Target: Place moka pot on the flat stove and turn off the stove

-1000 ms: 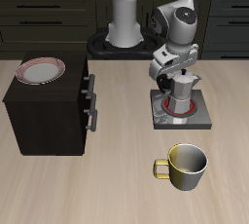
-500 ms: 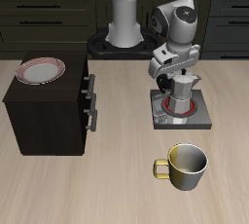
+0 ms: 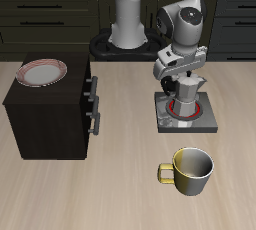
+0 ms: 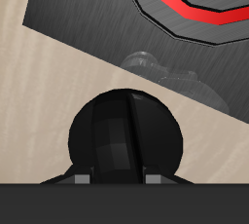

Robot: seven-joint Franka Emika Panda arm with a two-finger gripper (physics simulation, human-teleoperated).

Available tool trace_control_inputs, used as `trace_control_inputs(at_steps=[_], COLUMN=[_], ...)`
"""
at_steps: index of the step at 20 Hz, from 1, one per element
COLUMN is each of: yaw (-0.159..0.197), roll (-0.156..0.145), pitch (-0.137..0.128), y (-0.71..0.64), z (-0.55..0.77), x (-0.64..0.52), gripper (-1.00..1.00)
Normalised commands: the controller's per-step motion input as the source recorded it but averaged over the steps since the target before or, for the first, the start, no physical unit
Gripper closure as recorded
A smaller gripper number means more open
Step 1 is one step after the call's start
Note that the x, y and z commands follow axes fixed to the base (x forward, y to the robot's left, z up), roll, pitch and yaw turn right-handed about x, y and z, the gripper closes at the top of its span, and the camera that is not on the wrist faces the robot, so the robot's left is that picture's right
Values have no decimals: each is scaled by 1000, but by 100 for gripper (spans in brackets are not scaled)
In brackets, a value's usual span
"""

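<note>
Right under me, in the wrist view, the stove's black knob (image 4: 124,138) sits between my fingers (image 4: 83,177), which are right at it, though the contact itself is too dark to swear to. My gripper (image 3: 183,62) is behind the pot, at the flat stove's back edge, and the pot stands upright on the red-ringed burner (image 3: 187,106). So placing is done, I'd say. Next I must turn the stove's knob (image 3: 161,122) at its back edge, since the ring glows red. The yellow-olive mug (image 3: 190,170) stays out of this.
</note>
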Motion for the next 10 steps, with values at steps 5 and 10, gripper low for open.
trace_control_inputs(at_steps=[5, 10], yaw=[-59, -81], roll=[-14, -20], pitch=[0, -14], y=[-9, -42], z=[48, 117], x=[98, 154], gripper=[100, 100])
